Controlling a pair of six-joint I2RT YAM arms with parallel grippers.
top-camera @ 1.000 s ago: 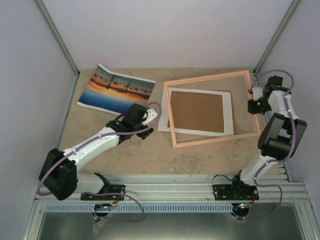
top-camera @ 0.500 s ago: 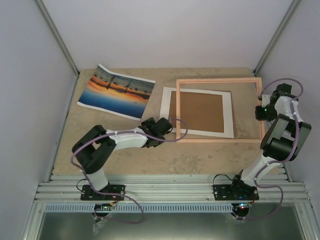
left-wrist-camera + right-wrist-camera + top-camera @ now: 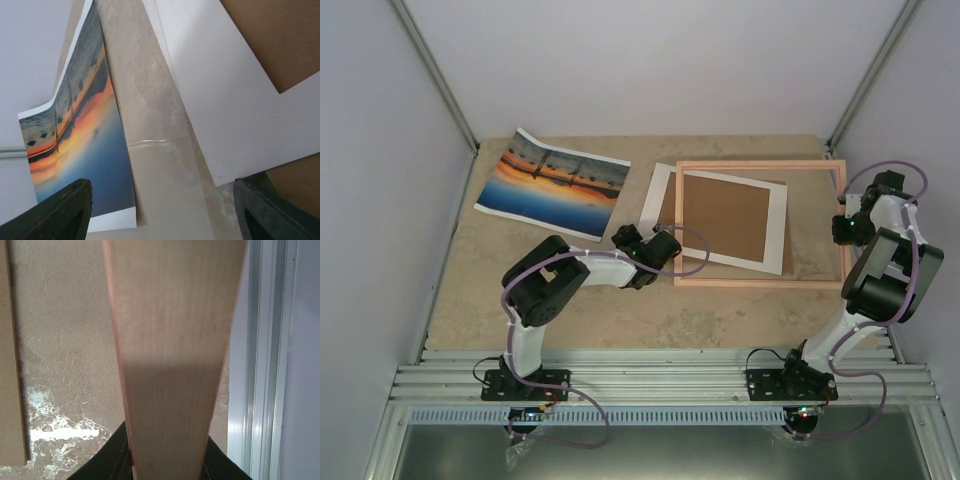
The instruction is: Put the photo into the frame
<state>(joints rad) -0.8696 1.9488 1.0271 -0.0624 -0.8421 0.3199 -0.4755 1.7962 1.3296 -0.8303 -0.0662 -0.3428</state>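
The photo [image 3: 555, 190], an orange sunset over blue water, lies at the back left of the table with its far edge curled up. In the left wrist view the photo [image 3: 75, 145] is on the left. The thin pink frame [image 3: 760, 164] is held above the table at the right. My right gripper [image 3: 842, 222] is shut on its right bar, and the frame bar [image 3: 175, 365] fills the gap between the right gripper's [image 3: 167, 465] jaws. My left gripper [image 3: 655, 240] stands open over bare table between photo and frame. The left gripper [image 3: 162, 215] holds nothing.
A brown board with a white border [image 3: 725, 215] lies tilted under the frame, its left edge poking out under the frame's left bar. Its white corner [image 3: 225, 110] is close to my left gripper's right finger [image 3: 260, 210]. A metal rail [image 3: 255, 365] runs right of the frame.
The right gripper pulled the frame to the right and squared it up. The board tilted after that. The left arm folded and swung right toward the board's near-left corner.
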